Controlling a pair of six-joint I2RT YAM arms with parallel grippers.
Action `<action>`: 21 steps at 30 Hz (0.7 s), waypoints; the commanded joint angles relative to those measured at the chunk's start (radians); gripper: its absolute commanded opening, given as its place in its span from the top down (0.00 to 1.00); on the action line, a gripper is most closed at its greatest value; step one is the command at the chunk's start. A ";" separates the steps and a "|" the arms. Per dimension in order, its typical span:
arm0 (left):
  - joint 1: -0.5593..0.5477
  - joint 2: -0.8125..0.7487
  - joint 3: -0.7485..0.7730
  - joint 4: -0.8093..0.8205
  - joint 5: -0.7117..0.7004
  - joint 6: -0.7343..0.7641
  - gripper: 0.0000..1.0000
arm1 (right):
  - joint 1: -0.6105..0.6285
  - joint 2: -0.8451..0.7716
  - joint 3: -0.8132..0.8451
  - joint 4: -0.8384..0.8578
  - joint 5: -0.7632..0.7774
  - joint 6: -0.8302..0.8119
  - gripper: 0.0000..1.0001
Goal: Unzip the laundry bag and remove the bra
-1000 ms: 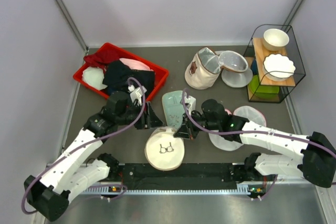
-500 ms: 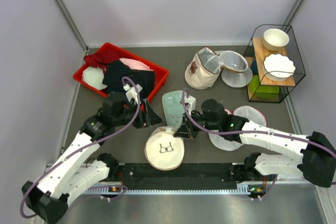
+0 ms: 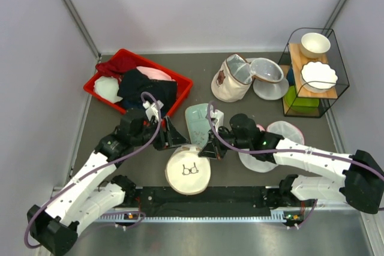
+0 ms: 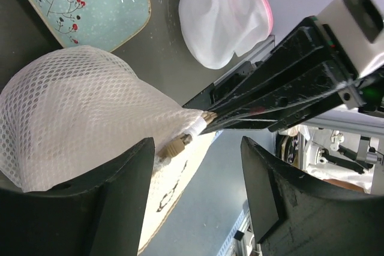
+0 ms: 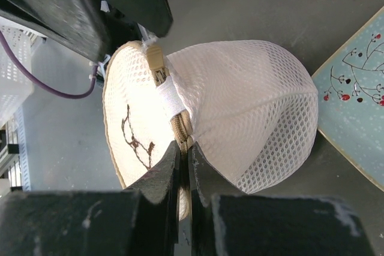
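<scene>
The cream-white laundry bag (image 3: 188, 170) lies near the front edge with its bra-icon face up. My right gripper (image 3: 207, 150) is shut on the bag's zipper seam (image 5: 183, 125) at the rim, just below the white tab. The beige zipper pull (image 5: 155, 61) sticks out beyond the tab and is free. My left gripper (image 3: 174, 136) is open. Its fingers straddle the space just beside the pull (image 4: 174, 146) without touching it. The bag's mesh side (image 4: 78, 112) bulges to the left in the left wrist view. The bra is not visible.
A teal tray (image 3: 197, 121) lies just behind the bag. A red basket (image 3: 185, 88) holds a black garment (image 3: 144, 88) at the back left. A beige pouch (image 3: 231, 82), pink-trimmed mesh bags (image 3: 282, 130) and a wire rack (image 3: 315, 70) with bowls are on the right.
My left gripper drew back slightly, then came back toward the zipper pull, staying open. My right gripper kept its pinch on the seam, and the bag has not moved.
</scene>
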 commanded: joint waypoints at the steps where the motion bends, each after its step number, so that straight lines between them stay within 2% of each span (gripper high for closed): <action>1: 0.003 -0.042 0.071 -0.010 -0.031 0.017 0.35 | 0.010 -0.018 -0.016 0.039 0.013 0.003 1.00; 3: 0.003 -0.033 0.074 -0.020 -0.016 0.018 0.38 | 0.010 -0.018 -0.015 0.037 0.014 0.003 1.00; 21: -0.005 0.036 0.013 0.032 0.064 0.009 0.37 | 0.010 -0.032 -0.029 0.033 0.020 0.006 1.00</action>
